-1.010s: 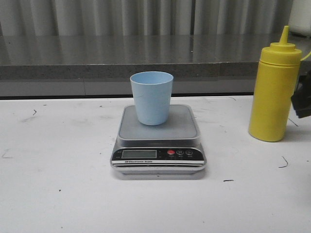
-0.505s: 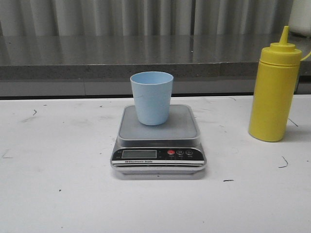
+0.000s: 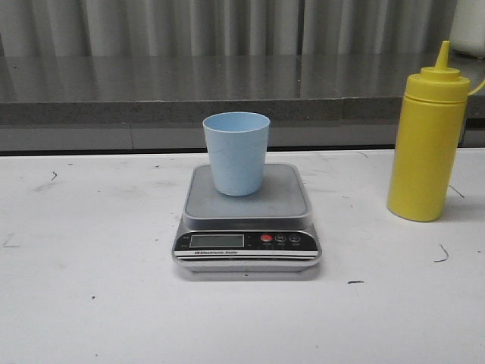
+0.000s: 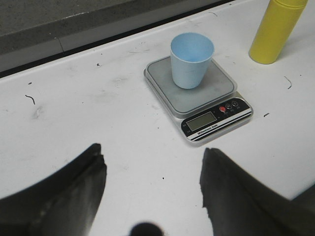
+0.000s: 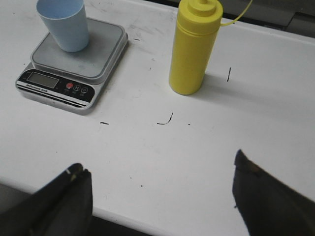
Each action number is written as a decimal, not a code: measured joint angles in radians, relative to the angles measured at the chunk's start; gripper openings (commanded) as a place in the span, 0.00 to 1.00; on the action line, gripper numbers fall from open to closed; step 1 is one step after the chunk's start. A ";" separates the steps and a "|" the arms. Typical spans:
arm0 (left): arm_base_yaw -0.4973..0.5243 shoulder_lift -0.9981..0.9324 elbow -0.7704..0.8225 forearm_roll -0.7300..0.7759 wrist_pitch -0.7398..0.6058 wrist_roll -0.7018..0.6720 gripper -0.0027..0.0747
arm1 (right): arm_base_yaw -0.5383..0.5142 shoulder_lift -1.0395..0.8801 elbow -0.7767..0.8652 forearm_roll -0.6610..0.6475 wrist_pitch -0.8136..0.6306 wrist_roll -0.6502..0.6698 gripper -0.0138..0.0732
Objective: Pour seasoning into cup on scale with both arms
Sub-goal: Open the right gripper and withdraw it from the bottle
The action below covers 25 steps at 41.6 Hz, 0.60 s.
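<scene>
Cup [image 3: 236, 152] upright on scale [image 3: 247, 220], desk centre. Seasoning [image 3: 427, 140] stands at 3 o'clock, well apart. Both grippers released, fingers [image 4: 64, 196] spread, holding nothing. Nozzle probably uncapped. Next: both grippers close empty, away from bottle.

The scale [image 3: 247, 220] sits on the table [image 3: 91, 303], about in the middle of it. The cup [image 3: 236, 152] stands upright on the platform of the scale, toward its back part, behind the display panel. The seasoning [image 3: 427, 144] stands upright on the table to the right of the scale, well apart from it and a little further back.
</scene>
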 measured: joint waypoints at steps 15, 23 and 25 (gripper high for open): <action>0.000 0.000 0.000 0.000 0.000 0.000 0.57 | 0.000 -0.050 0.013 0.000 0.010 -0.002 0.63; 0.000 0.000 0.000 -0.018 0.000 0.000 0.45 | 0.000 -0.050 0.013 0.000 0.010 -0.002 0.23; 0.000 0.000 0.000 -0.018 0.000 0.000 0.34 | 0.000 -0.050 0.013 0.000 0.010 -0.002 0.16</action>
